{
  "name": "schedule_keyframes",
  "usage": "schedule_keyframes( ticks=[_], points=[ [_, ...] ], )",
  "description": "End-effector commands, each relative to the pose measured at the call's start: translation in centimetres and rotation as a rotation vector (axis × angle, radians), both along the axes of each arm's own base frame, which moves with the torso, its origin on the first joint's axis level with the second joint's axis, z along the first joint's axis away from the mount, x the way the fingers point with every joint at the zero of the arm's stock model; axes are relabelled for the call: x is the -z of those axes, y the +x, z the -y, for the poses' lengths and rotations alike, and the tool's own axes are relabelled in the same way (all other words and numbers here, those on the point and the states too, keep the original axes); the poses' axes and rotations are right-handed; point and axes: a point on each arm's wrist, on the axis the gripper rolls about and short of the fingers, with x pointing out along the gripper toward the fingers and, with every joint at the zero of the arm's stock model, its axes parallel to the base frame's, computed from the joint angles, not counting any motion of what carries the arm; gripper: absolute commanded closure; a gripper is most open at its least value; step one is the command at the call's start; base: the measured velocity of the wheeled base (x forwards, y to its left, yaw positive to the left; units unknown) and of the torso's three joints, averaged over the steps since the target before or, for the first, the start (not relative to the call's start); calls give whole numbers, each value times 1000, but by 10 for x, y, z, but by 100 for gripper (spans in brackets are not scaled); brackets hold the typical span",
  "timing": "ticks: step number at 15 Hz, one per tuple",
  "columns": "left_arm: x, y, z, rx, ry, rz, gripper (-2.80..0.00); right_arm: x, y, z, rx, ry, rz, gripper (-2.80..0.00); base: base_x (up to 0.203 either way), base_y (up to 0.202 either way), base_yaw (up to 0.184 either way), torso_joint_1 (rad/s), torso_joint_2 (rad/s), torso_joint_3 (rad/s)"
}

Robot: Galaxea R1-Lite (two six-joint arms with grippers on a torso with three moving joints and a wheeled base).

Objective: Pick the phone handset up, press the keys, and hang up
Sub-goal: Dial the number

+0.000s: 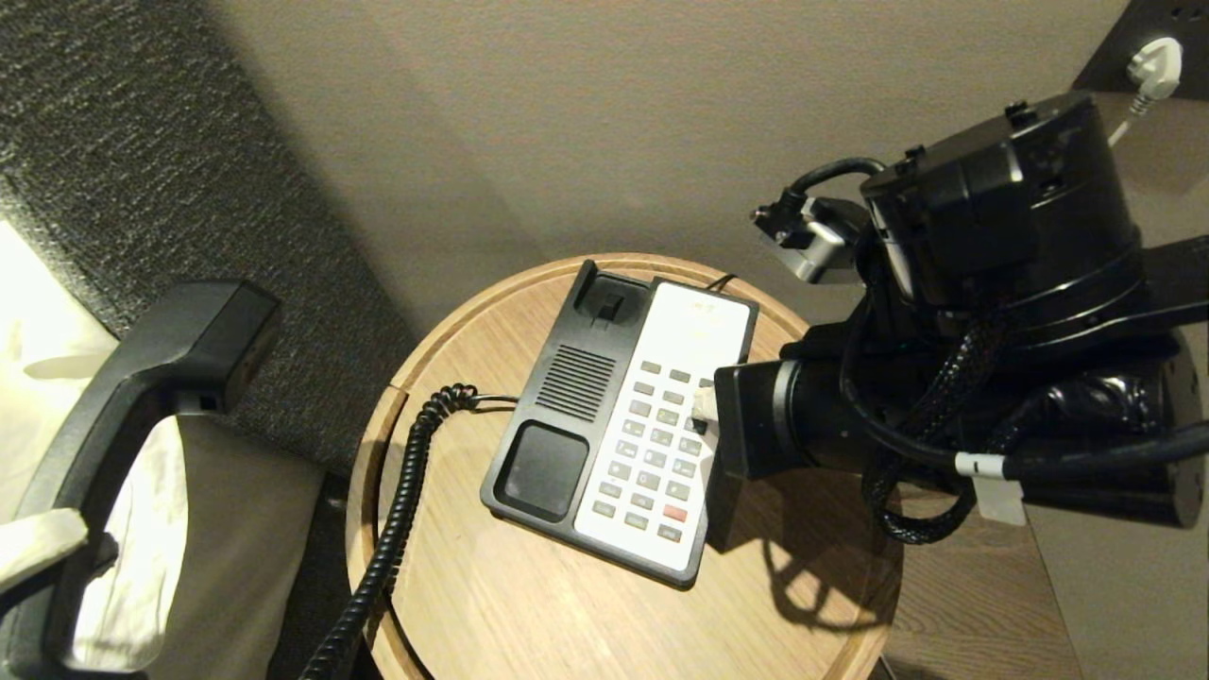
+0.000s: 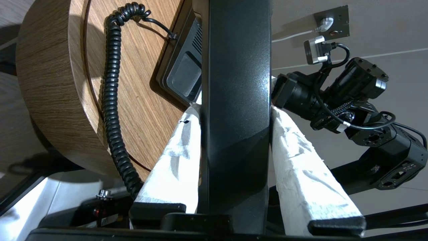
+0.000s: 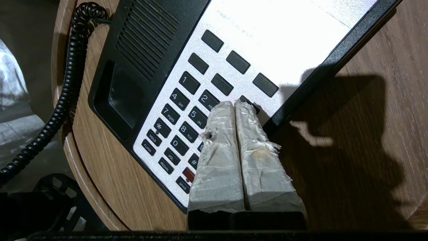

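The glossy black phone handset [image 1: 142, 378] hangs in the air left of the round table, off its cradle. My left gripper [image 2: 234, 107] is shut on its middle, one white-wrapped finger [image 2: 174, 157] on each side. Its black coiled cord [image 1: 397, 510] runs down over the table edge from the phone base [image 1: 567, 378]. The empty cradle shows on the base's black left half. My right gripper [image 3: 234, 104] is shut with nothing between its fingers. Its tips are down on the grey keys [image 3: 189, 83], at the key right of "2". I cannot tell if it is pressed. The right gripper [image 1: 704, 408] shows at the keypad's right column.
The phone sits on a round wooden table [image 1: 529, 604] with a raised rim. White bedding [image 1: 28, 312] and a dark grey upholstered panel [image 1: 113, 142] lie to the left. A wall socket with a white plug [image 1: 1154, 66] is at the upper right.
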Motion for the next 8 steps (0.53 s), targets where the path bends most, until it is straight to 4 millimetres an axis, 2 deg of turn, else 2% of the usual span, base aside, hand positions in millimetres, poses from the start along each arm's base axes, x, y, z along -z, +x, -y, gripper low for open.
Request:
schedule_keyframes(
  ticks=[1,8],
  points=[
    [0,0,0,-1,-4,-2,0,2,0,0,2,-7,-6,0,0,0,0,0,0,0],
    [1,0,0,-2,-2,-6,0,4,-1,-1,-7,-18,-15,0,0,0,0,0,0,0]
  ],
)
